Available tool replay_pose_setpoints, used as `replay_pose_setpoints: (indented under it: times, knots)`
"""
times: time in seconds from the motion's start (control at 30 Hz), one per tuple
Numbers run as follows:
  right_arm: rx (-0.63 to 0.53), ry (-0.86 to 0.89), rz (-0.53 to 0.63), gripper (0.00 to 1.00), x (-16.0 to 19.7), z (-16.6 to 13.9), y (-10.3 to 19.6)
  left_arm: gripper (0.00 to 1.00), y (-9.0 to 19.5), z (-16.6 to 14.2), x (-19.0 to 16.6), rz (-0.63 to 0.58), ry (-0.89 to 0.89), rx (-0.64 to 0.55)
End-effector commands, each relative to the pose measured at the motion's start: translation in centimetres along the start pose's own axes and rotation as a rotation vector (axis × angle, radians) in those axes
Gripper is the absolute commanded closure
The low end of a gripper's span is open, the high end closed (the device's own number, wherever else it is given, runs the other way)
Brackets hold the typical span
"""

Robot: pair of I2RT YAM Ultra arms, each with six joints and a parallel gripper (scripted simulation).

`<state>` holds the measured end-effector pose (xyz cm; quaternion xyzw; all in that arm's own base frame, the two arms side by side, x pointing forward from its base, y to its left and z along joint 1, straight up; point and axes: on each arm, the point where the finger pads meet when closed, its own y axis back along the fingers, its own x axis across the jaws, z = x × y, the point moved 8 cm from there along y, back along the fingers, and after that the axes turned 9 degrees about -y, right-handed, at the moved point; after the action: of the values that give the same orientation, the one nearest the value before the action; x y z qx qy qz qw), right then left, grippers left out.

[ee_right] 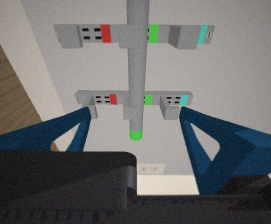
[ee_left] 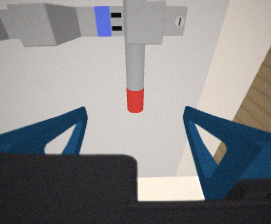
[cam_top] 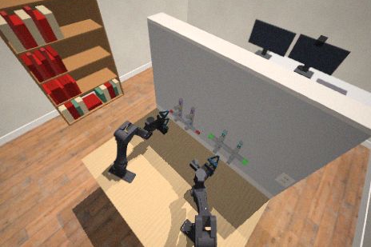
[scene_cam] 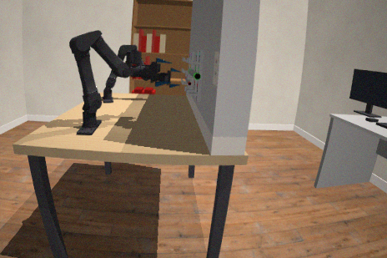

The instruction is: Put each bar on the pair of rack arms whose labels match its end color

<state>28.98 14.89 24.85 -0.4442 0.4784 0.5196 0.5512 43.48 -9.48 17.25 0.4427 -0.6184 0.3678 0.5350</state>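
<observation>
At lower centre of the left wrist view, the left gripper (cam_top: 166, 117) (ee_left: 135, 111) stands wide, perhaps ready to grip the red-ended bar (cam_top: 185, 123) (ee_left: 135, 70).

Two bars (cam_top: 185, 123) (cam_top: 228, 149) lie (crosswise) on wall racks (cam_top: 191, 117) (cam_top: 239, 146).

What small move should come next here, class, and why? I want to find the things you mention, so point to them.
I would ease the left tool (cam_top: 166, 116) (scene_cam: 180, 78) (ee_left: 135, 111) forward around the near red end of the red-ended bar (cam_top: 183, 121) (scene_cam: 189, 83) (ee_left: 135, 67). Its fingers stand open on either side of that end in the wrist view, and the bar lies by blue labels (ee_left: 103, 21), while red labels (ee_right: 106, 34) mark a bare pair on the other rack.
</observation>
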Motion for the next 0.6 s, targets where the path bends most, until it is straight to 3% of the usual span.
replay_pose_setpoints:
  times: [0.0, 0.57]
  knots:
    - [-0.005, -0.015, -0.011, 0.00, -0.6, 0.0, 0.5, 0.00, -1.0, 0.0, 1.0, 0.018, 0.001, 0.004]
    - [-0.005, -0.015, -0.011, 0.00, -0.6, 0.0, 0.5, 0.00, -3.1, 0.0, 1.0, 0.018, 0.001, 0.004]
